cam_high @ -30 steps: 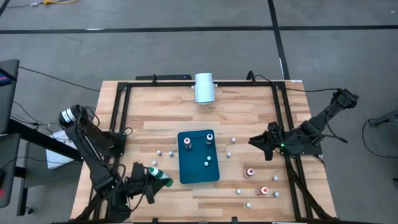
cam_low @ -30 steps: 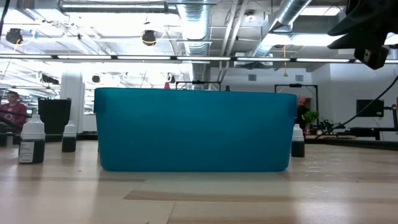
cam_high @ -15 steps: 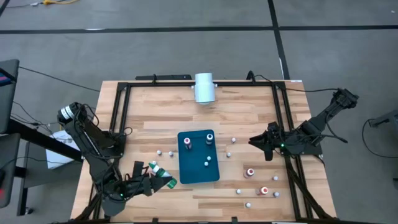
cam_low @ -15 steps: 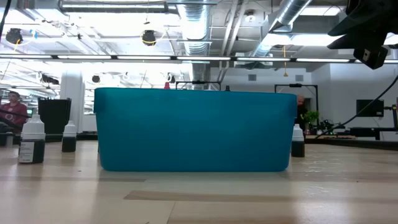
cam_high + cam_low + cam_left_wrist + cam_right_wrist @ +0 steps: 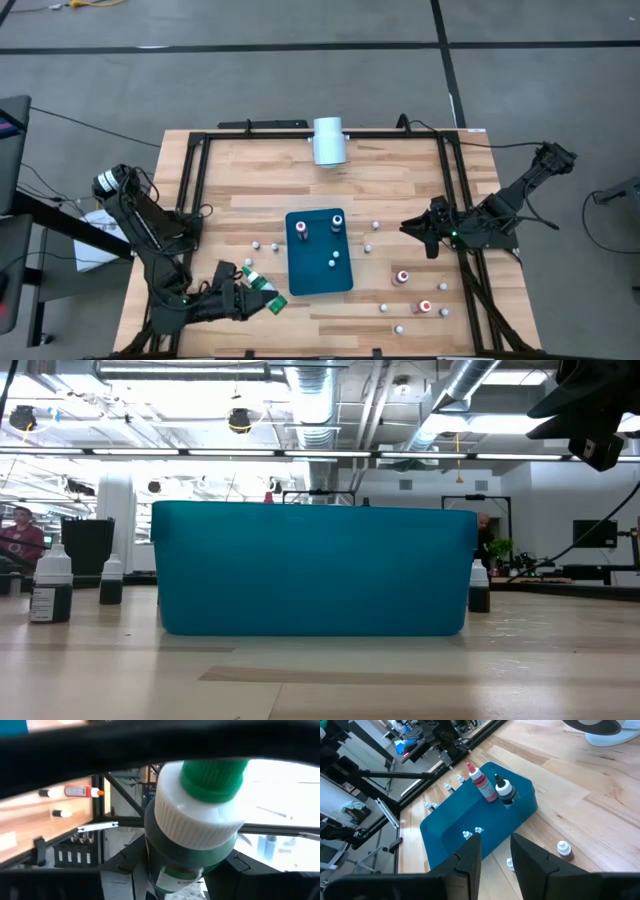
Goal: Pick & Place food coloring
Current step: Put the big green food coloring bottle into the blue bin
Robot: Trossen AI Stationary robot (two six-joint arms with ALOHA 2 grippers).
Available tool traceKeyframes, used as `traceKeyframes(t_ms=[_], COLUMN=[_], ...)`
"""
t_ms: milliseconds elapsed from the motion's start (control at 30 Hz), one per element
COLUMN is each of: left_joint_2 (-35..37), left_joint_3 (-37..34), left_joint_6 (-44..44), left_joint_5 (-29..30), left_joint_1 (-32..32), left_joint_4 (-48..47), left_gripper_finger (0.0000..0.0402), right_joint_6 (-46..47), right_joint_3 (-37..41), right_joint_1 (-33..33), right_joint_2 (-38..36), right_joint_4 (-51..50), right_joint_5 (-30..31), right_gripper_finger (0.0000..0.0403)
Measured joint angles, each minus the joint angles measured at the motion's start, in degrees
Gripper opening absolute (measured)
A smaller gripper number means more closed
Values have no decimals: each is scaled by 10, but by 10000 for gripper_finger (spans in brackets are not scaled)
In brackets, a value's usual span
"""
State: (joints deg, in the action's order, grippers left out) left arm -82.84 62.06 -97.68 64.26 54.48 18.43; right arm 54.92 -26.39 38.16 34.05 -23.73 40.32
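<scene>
Food coloring first: one green-capped bottle point(image 5: 192, 827) sits clamped between the left gripper's point(image 5: 252, 296) fingers, cap back toward the wrist and body poking out past the tips, so it's off the bench near the front-left corner, just left of the teal tray point(image 5: 296, 275). From the left wrist camera the white ribbed collar and green tip fill most of the view.

Moving out from there, the tray sits mid-bench with a red-topped bottle point(image 5: 481, 781) and a dark one point(image 5: 505, 790) standing at its far end, plus two small whitish ones point(image 5: 334, 262) lower down in it. More little bottles are scattered on the wood right of the tray, including two red-topped ones point(image 5: 402, 277) toward the front right, and a couple of whitish ones point(image 5: 257, 244) just left of it.

Right gripper point(image 5: 418, 232) hangs over the right side of the bench, well apart from the tray, fingers point(image 5: 468, 857) narrow with nothing between them.

A white cylinder point(image 5: 328, 140) lies at the far edge.
</scene>
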Motion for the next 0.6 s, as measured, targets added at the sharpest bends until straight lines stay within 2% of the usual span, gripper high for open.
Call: traceKeyframes(t_ms=[333, 600], left_joint_2=[0, 0], left_joint_3=[0, 0], left_joint_6=[17, 84], left_joint_5=[-5, 0], left_joint_1=[-1, -15], left_joint_4=[5, -34], left_gripper_finger=[123, 122], right_joint_6=[0, 1], right_joint_3=[0, 0], right_joint_1=[0, 0], right_joint_2=[0, 0], right_joint_4=[0, 0], right_joint_5=[0, 0], right_gripper_finger=[95, 95])
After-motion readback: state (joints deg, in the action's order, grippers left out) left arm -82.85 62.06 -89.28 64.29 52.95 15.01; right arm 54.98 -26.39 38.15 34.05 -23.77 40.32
